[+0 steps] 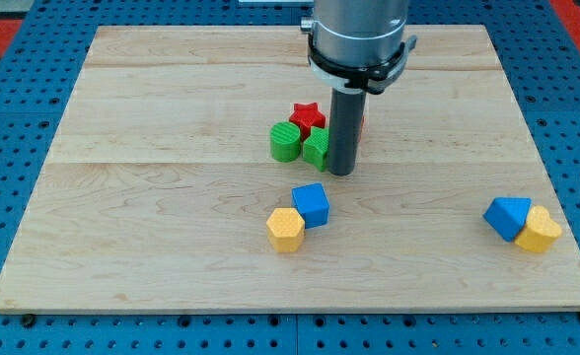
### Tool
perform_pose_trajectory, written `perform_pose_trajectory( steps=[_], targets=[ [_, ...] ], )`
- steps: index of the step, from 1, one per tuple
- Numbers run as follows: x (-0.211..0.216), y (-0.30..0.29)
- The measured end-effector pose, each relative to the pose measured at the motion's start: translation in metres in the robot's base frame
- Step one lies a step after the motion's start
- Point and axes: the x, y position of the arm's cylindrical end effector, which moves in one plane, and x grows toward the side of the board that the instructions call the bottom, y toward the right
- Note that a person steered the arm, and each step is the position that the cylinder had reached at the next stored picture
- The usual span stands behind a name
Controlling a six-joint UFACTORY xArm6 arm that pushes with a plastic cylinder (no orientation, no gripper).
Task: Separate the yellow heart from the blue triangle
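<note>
The yellow heart (pixel 541 231) lies at the view's lower right of the wooden board, touching the blue triangle (pixel 507 216) on its left. My tip (pixel 341 173) is near the board's middle, far to the view's left of that pair. It stands just right of a green block (pixel 317 148), touching or nearly touching it.
A green cylinder (pixel 284 141) and a red star (pixel 307 115) cluster beside the green block, with a red block (pixel 359 123) mostly hidden behind my rod. A blue cube (pixel 311 204) and a yellow hexagon (pixel 285 229) touch each other below my tip. The board's right edge (pixel 556 187) is close to the heart.
</note>
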Motion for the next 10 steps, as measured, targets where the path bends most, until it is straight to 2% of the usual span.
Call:
perform_pose_trajectory(
  steps=[3,4,6,8,9,10],
  targets=[
    [-0.005,0.137],
    [-0.017,0.16],
    [-0.035,0.153],
    [-0.035,0.09],
    [-0.028,0.107],
    [-0.019,0.157]
  ],
)
